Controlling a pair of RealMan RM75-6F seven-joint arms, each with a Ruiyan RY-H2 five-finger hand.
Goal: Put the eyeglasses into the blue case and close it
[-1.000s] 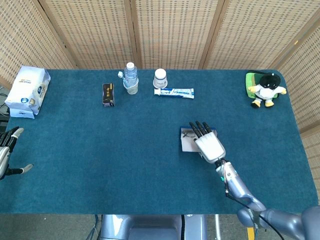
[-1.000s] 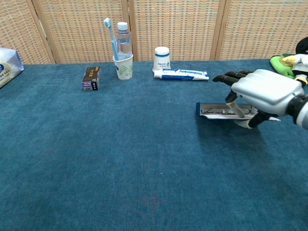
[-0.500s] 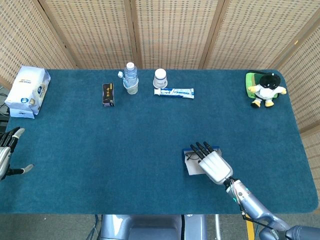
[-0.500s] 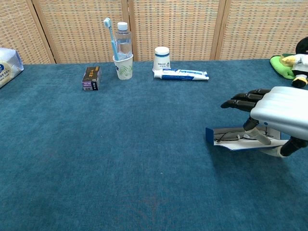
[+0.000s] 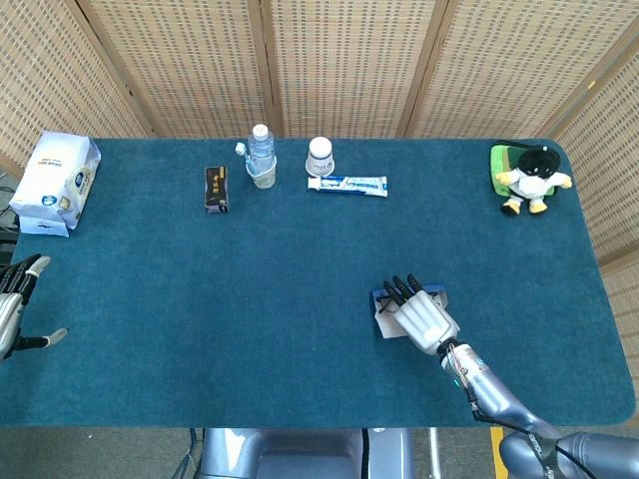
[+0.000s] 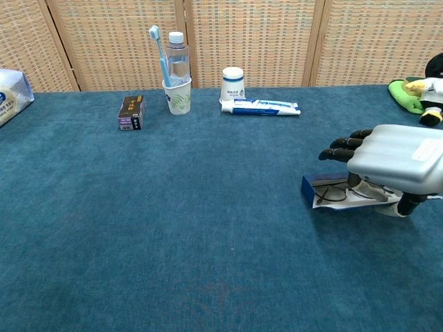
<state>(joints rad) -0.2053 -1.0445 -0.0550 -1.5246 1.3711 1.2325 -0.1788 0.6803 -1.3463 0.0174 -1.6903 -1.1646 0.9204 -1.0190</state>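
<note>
Sliding a touch up-frame since the last look, the right hand [image 6: 398,159] lay palm-down, fingers stretched over the open blue rectangular case [image 6: 325,191] at lower right; thin-framed eyeglasses [image 6: 339,194] sat inside. Left hand [image 5: 12,304] hung spread at the left edge.
</note>
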